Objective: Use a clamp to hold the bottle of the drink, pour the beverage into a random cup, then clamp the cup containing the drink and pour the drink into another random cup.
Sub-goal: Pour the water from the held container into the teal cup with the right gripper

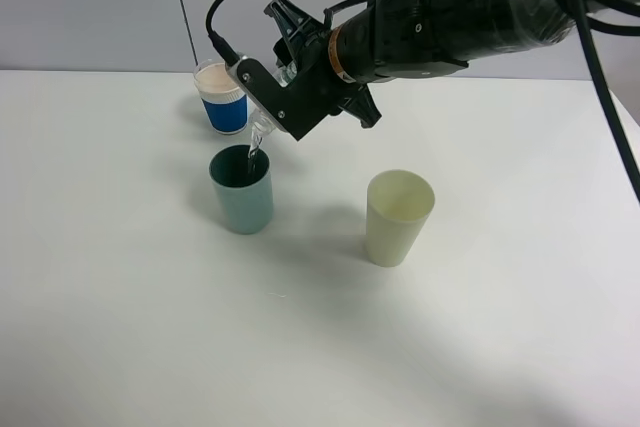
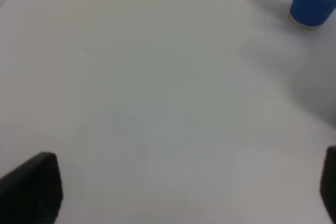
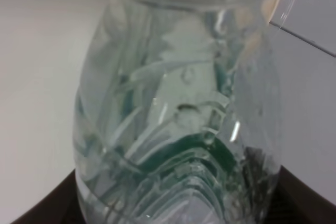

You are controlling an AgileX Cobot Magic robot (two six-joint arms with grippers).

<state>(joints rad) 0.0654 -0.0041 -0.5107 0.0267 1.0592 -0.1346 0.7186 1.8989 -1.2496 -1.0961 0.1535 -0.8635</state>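
Right tool clamped on clear bottle; long axis steeply tilted, mouth down over teal cup; left tool apart.

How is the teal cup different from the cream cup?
The teal cup is blue-green; the cream cup is pale yellowish. The teal cup stands under the mouth of the tipped clear bottle; the cream cup stands apart, with nothing above it. The cream cup looks empty; the teal cup's inside is too dark to judge. Both stand upright on the white table.
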